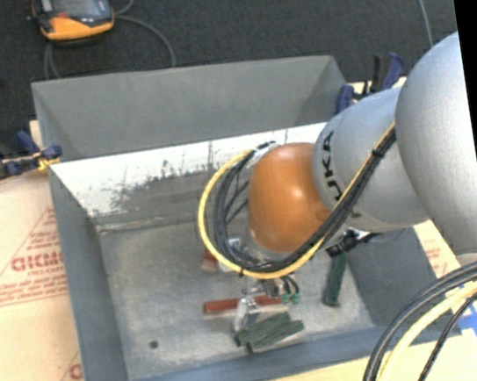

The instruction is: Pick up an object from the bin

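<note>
Red-brown stick (219, 306) lies flat on the floor of the bin (144, 270), toward the wall at the view's lower edge and about midway along it. Its right end runs in under the pincer (251, 309). The pincer sits low at that end, just above a dark green bundle (274, 333) lying nearer the lower wall. I judge the stick the likelier target, though I can't rule out the bundle. I cannot tell whether the pincer is wide or narrow: its tip is a small jumble beneath the orange cover (282, 198) and the cables (215, 224), and I see nothing clearly held. Handling, my guess: the stick looks thin, stiff and light, probably smooth, so it may pivot or roll if caught near an end. I'd take it across its width near the middle, minding the floor. Hidden: the stick's right end and whatever lies under the wrist. A pale orange scrap (208, 261) pokes out at the cover's left side, kind unknown. A dark green pen-like thing (333, 282) lies toward the right wall, its upper end covered by the arm. A dark speck (152, 345) near the lower left corner is too small to name.
</note>
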Motion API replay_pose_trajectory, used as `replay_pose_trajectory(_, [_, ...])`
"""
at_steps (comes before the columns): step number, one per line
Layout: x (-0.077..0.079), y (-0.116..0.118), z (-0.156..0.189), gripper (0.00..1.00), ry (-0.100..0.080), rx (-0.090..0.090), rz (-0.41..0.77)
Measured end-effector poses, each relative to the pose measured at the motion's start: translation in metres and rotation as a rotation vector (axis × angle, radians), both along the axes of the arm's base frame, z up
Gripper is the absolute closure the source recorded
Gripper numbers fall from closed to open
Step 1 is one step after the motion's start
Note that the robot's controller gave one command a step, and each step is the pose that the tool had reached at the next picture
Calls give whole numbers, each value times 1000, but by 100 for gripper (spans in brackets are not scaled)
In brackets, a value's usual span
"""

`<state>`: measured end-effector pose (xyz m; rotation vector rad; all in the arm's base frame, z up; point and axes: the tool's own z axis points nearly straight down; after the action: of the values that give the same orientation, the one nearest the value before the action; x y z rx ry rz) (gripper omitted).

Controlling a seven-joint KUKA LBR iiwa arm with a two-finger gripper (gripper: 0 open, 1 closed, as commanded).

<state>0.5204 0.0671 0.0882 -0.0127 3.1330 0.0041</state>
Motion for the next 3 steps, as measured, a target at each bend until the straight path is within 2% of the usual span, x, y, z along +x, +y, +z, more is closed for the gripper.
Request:
replay_pose_trajectory(1, [0, 0, 0, 0, 0, 0, 0])
replay_pose_trajectory(2, [5, 6, -13, 100, 4, -1, -98])
replay_pose_trajectory(3, [5, 6, -13, 100, 4, 0, -99])
